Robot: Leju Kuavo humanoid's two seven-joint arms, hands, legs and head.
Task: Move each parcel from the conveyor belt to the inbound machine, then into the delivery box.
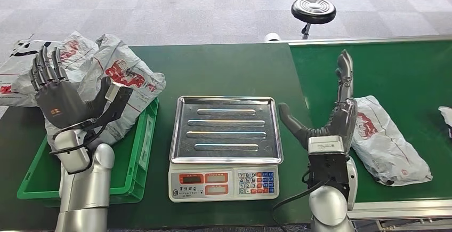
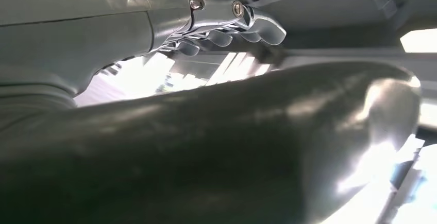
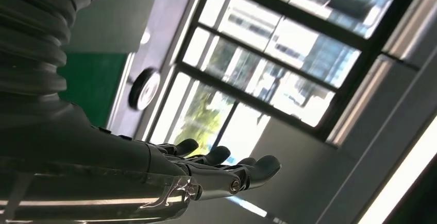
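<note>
Both hands spread, holding nothing: L hand (image 1: 66,101) hovering over crate (image 1: 139,152) w/ parcels (image 1: 125,77); R hand (image 1: 330,120) sitting beside parcel (image 1: 389,141) lying at belt's (image 1: 405,66) near edge. Scale (image 1: 225,141) empty btwn them.

Parcel-sorting test area: conveyor belt (image 1: 405,66), weighing scale (image 1: 225,146), carpet floor (image 1: 176,13)

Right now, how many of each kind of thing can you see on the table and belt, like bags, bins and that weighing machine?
Parcels in grey plastic bags: 4, three piled at the crate and one on the belt
Green crate: 1
Scale with steel tray: 1
Black stool: 1
White object cut off at the belt's edge, unclear: 1
Total: 8
</note>
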